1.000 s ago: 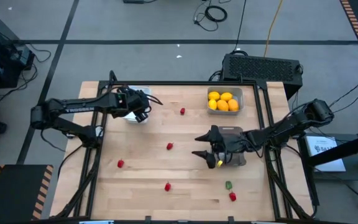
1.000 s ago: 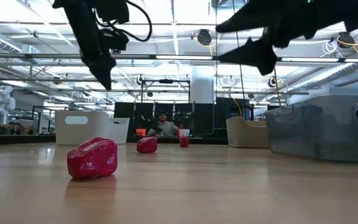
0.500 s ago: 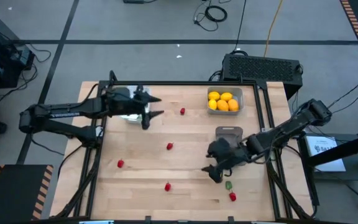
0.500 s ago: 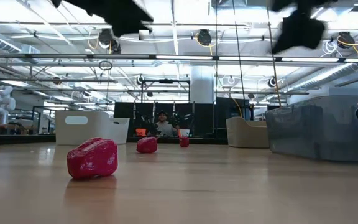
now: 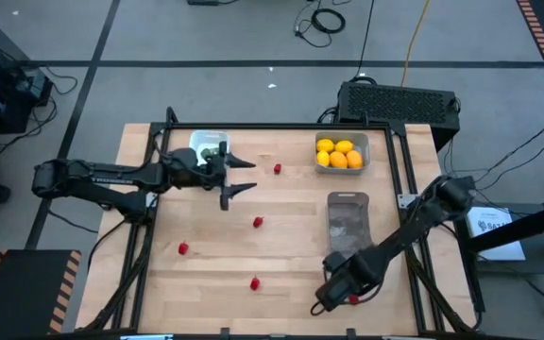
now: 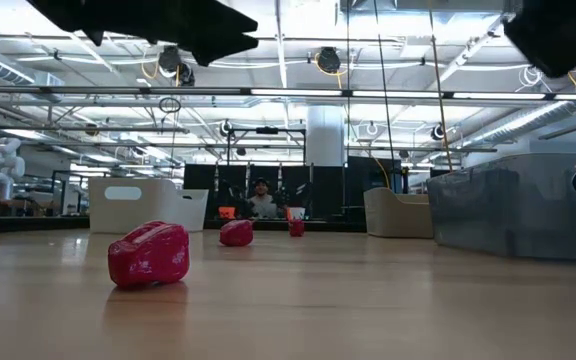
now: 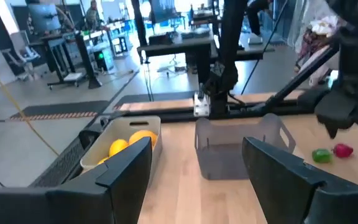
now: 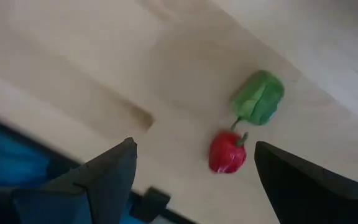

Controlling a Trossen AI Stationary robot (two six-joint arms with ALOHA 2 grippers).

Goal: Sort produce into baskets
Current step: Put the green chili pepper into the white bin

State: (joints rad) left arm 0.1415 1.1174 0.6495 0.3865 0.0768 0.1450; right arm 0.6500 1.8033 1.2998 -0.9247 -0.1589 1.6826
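My left gripper point(image 5: 240, 177) is open and empty above the table, just right of the white basket point(image 5: 199, 140), which holds green pieces point(image 5: 212, 151). My right gripper point(image 8: 197, 180) is open and empty, hovering near the table's near edge point(image 5: 331, 297) above a green piece point(image 8: 260, 98) and a red piece point(image 8: 227, 152), which lie side by side on the wood. The pale grey basket point(image 5: 365, 142) holds several yellow fruits point(image 5: 339, 153). The dark grey basket point(image 5: 348, 219) stands near of it. Red pieces point(image 5: 278, 169) point(image 5: 258, 223) point(image 5: 183, 248) lie loose on the table.
Another red piece point(image 5: 255, 282) lies near the near edge and shows large in the low view point(image 6: 149, 253). The table's near edge runs close under my right gripper. A black box point(image 5: 399, 99) sits behind the table's far right corner. A person point(image 6: 261, 200) shows far off in the room.
My left gripper has moved from over the white basket toward the table's right and a little nearer, out over open wood. My right gripper has swung from beside the dark grey basket toward the near edge and now hangs over the green and red pieces.
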